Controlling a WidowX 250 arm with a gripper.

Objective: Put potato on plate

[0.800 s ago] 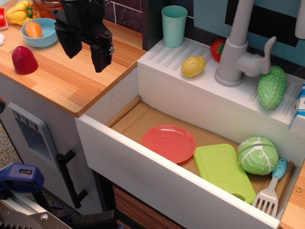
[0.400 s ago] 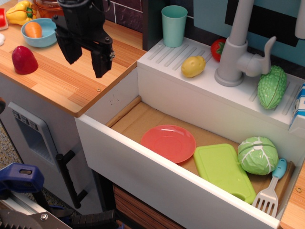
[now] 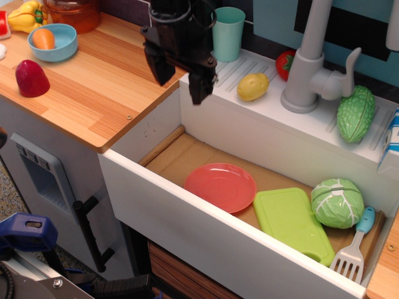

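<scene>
Nearest, bottom left, a blue device (image 3: pixel 25 235) cut off by the edge, hard to identify. In the sink (image 3: pixel 156 180), one pink plate (image 3: pixel 220 186) lying flat and bare, one green board (image 3: pixel 293 223) just beside it, one cabbage (image 3: pixel 337 202) touching the board's far corner, one spatula (image 3: pixel 353 248) with its head partly hidden behind the front wall. On the wooden desk (image 3: pixel 93 99) to the left, one red piece (image 3: pixel 32 78), one blue bowl (image 3: pixel 52 41) with an orange item inside, one yellow pepper (image 3: pixel 25 15) clipped by the frame, one orange jar (image 3: pixel 73 12) cut off at the top. Above the desk's right edge, the black pincer (image 3: pixel 181 78), released, fingers spread and gripping nothing, well apart from the plate. On the ledge behind the sink, one potato (image 3: pixel 252 86) resting on the ribbed drainer, near the pincer but not touching; one teal cup (image 3: pixel 228 33) partly screened by the arm; one tomato (image 3: pixel 285 64) half hidden behind the faucet (image 3: pixel 312 68); one gourd (image 3: pixel 356 113); one carton (image 3: pixel 389 143) cropped at the right.
</scene>
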